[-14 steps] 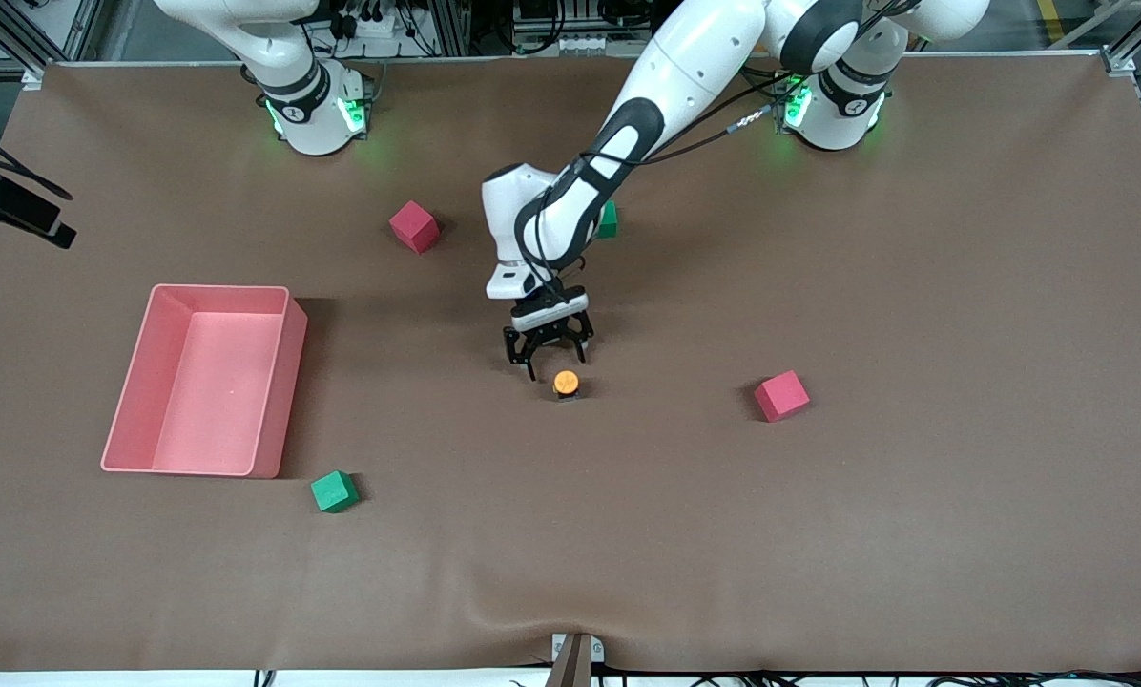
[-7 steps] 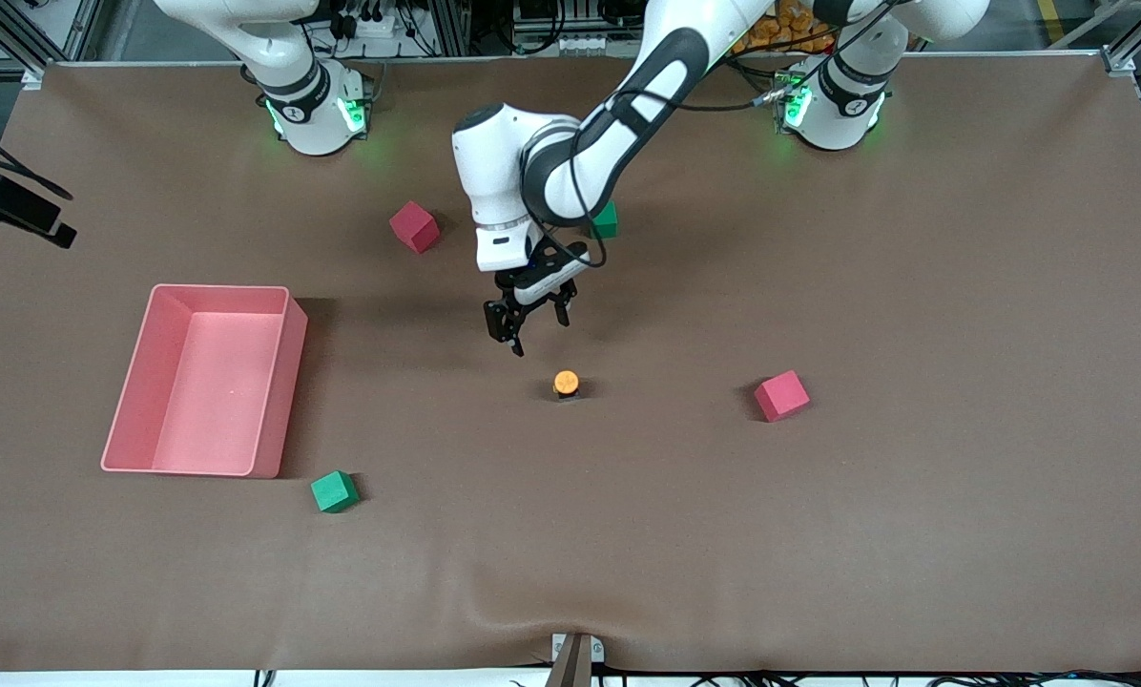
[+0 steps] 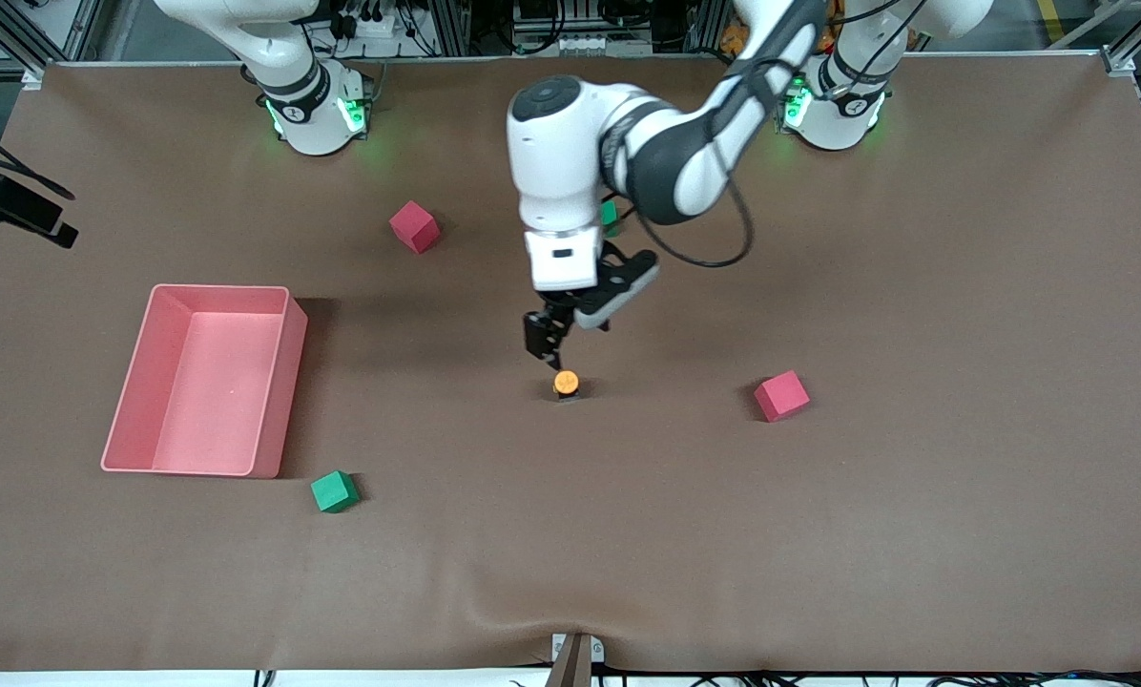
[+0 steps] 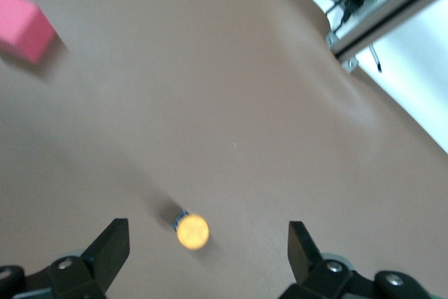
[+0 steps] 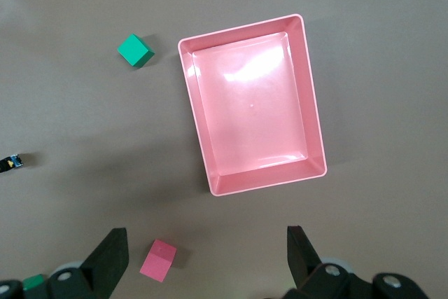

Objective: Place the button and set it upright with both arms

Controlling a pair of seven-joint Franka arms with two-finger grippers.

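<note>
Mid-worktop, the orange button [image 3: 566, 383] stands cap-up beneath the left tool [image 3: 544, 348], fingers spread; small, light, rigid, probably best pinched by its dark base; right tool [image 5: 206, 260] spread, waiting.

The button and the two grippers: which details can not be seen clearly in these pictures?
- Button: too small in the front view, blurred in the left wrist view; markings unreadable.
- Green cube: mostly hidden by the left arm.
- Right gripper: at the front view's left edge; the wrist view's edge cuts its open fingers.
- Left gripper: open; the edge cuts its fingers.
</note>
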